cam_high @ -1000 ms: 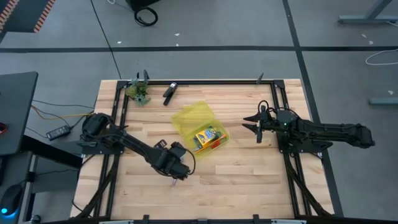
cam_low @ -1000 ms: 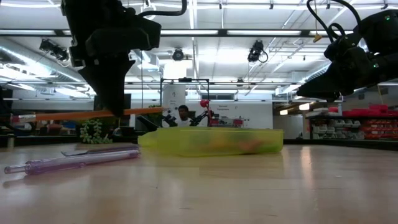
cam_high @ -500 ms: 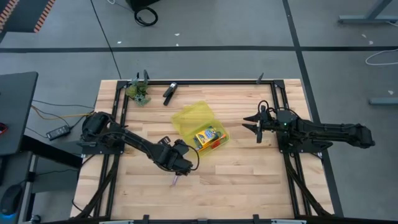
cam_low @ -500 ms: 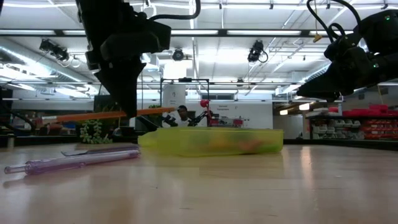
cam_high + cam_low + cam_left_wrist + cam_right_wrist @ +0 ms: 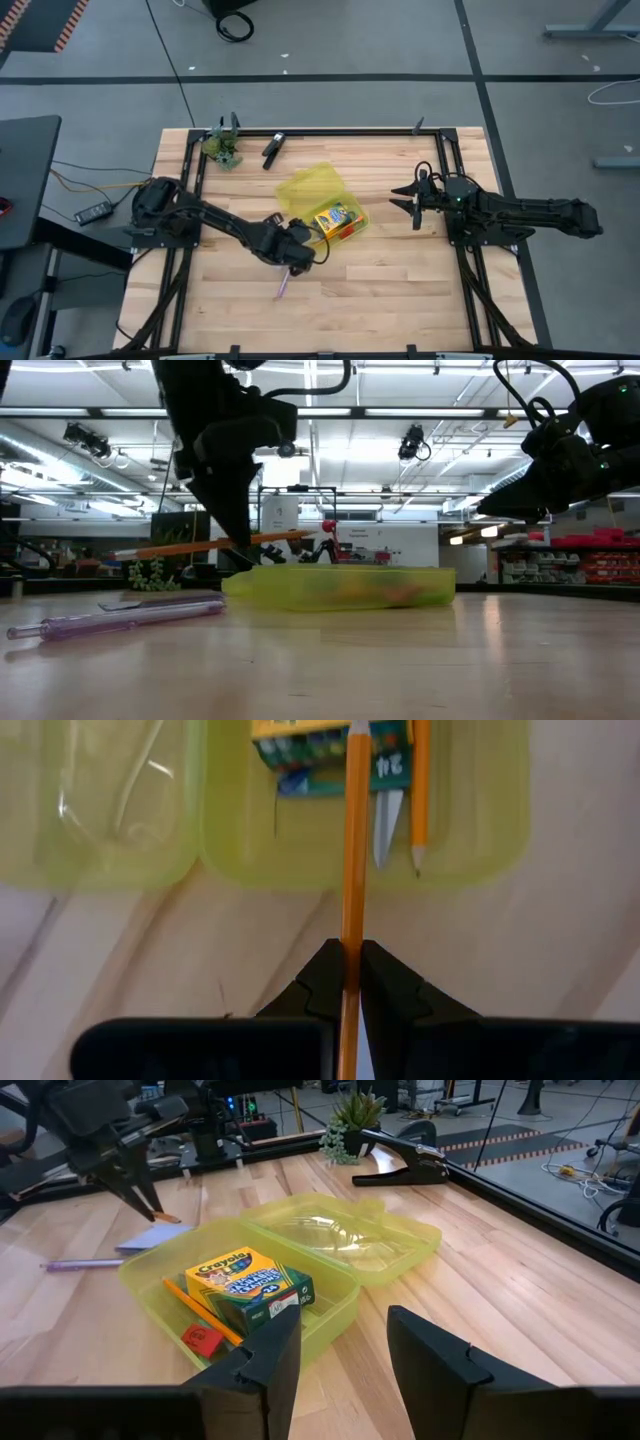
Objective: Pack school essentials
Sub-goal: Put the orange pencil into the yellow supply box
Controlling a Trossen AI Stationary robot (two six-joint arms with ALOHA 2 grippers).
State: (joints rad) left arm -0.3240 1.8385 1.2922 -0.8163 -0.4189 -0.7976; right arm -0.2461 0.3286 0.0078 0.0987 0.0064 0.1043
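My left gripper [image 5: 295, 256] hangs just near-left of the open translucent yellow case [image 5: 320, 205], shut on an orange pencil [image 5: 200, 546]. The case's tray holds the crayon box [image 5: 336, 217], a second orange pencil [image 5: 420, 790], a scissors blade [image 5: 386, 830] and a red eraser [image 5: 203, 1338]. Its lid [image 5: 350, 1240] lies open, flat on the table. A purple pen [image 5: 283, 287] and a pale note pad [image 5: 150, 1238] lie on the wood near the left gripper. Near the right edge, my right gripper [image 5: 340, 1365] waits open above the table. My left gripper pinches the orange pencil's shaft [image 5: 352, 935] between its two fingertips, a little past mid-length. The fingers come from above, slanting down, and lie across the pencil. It is lifted clear and nearly level, one end reaching over the case's tray [image 5: 355, 750].
A black clip [image 5: 273, 148] and a small potted plant [image 5: 225, 150] stand near the far edge. A dark frame rail [image 5: 330, 132] runs round the table. Bare wood lies between the case and the right gripper.
My left gripper has carried the pencil toward the table's right, closer to the yellow case, and has rolled a little at the wrist. The pencil stays clear of the table, its case-side end now slightly higher.
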